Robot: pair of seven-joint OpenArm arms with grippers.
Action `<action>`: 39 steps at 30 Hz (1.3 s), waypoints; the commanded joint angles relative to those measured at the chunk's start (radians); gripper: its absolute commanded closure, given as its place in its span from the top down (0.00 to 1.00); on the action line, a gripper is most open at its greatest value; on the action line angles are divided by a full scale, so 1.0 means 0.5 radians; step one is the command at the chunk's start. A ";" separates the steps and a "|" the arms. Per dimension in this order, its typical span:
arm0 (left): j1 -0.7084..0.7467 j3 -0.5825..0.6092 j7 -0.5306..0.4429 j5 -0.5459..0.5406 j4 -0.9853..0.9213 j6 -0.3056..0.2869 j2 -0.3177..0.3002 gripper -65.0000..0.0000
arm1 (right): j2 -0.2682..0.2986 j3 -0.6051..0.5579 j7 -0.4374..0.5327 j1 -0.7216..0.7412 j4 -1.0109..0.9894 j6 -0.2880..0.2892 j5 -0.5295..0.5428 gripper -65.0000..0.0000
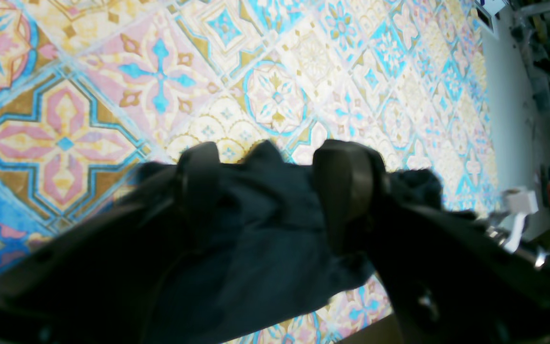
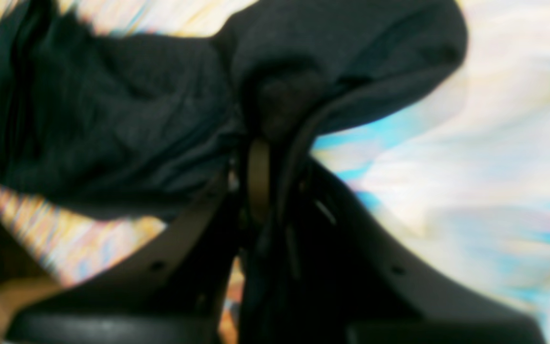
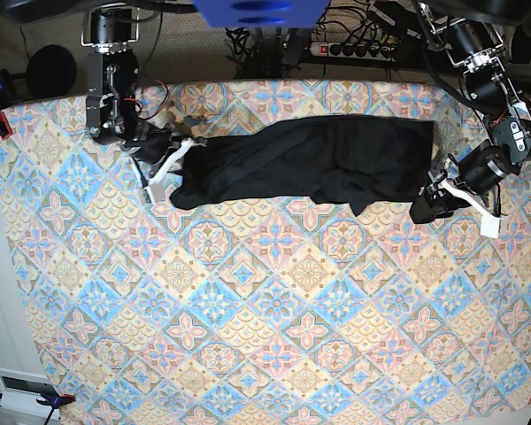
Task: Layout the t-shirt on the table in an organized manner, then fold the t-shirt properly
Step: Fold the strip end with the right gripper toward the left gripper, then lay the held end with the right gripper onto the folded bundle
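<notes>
Left wrist view: left gripper (image 1: 275,172) is sitting half open, t-shirt (image 1: 265,229) bunching between its fingers over the table (image 1: 160,86).

Right wrist view, blurry: right gripper (image 2: 275,102) is pinching the shirt.

Base view: shirt is stretching between both.

Black t-shirt (image 3: 310,164); pastel diamond-tile table (image 3: 248,336).

It looked like a robotics lab: a power strip (image 3: 361,49) and tangled cables (image 3: 265,44) ran behind the counter (image 3: 248,336) (covered in a pastel tiled cloth), with cluttered equipment shelves (image 1: 549,62) along a pale floor.
</notes>
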 commanded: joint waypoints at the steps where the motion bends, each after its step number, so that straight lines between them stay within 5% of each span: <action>1: -0.002 -0.014 -0.029 -0.036 0.027 -0.011 -0.031 0.53 | 0.025 0.054 0.045 0.052 0.029 0.014 0.032 0.02; 7: 0.065 -0.014 -0.029 0.022 0.027 -0.011 -0.035 0.53 | 0.046 0.251 0.036 0.175 0.010 0.014 0.032 0.02; 14: 0.145 -0.002 -0.029 0.246 -0.031 -0.011 0.051 0.53 | 0.224 0.321 0.036 0.175 0.035 0.014 0.032 0.03; 23: 0.090 0.004 -0.029 0.249 -0.381 -0.008 0.186 0.53 | 0.246 -0.001 0.024 0.175 0.532 0.021 0.032 0.03; 39: 0.047 0.222 -0.035 0.449 -0.387 0.005 0.328 0.53 | -0.166 -0.470 0.027 0.181 0.639 0.021 0.019 0.03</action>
